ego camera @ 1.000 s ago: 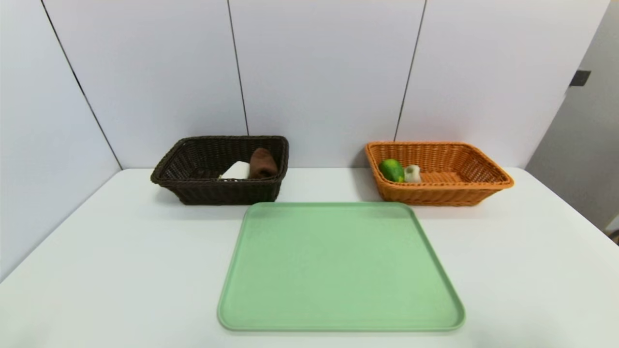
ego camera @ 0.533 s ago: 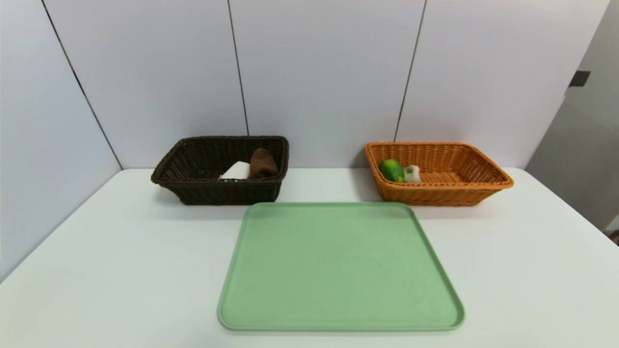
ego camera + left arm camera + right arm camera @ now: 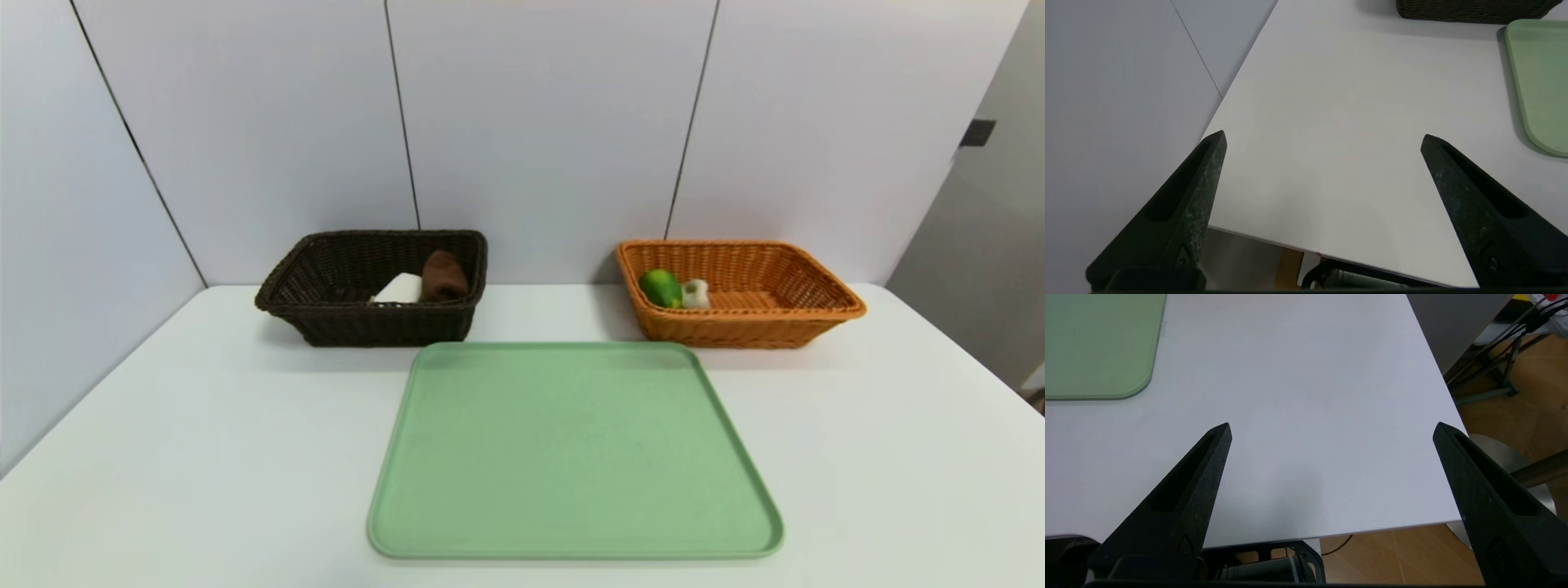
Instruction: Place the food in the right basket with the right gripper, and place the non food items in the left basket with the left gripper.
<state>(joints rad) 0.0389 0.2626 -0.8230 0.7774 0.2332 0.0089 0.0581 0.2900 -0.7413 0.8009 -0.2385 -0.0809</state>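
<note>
**Tray cleared, both hands empty at the near edge**

We are seeing the food, a green vegetable [image 3: 660, 287] and a pale piece [image 3: 695, 293] touching it, lying in the orange basket [image 3: 816, 314] on the right. The non-food, a white block [image 3: 399, 288] and a brown cloth [image 3: 443, 275], is sitting in the dark basket [image 3: 326, 322] on the left. Between and in front of them, the green tray [image 3: 571, 449] is lying bare, so we are judging the sorting done.

Our left hand [image 3: 1323, 139] is hovering over the worktop [image 3: 204, 425] near its left front corner, fingers spread wide and grasping nothing. Our right hand [image 3: 1331, 426] is doing likewise at the right front corner.

We are seeing little risk: mainly a low hand clipping the worktop's edge or nudging the tray's corner.
</note>
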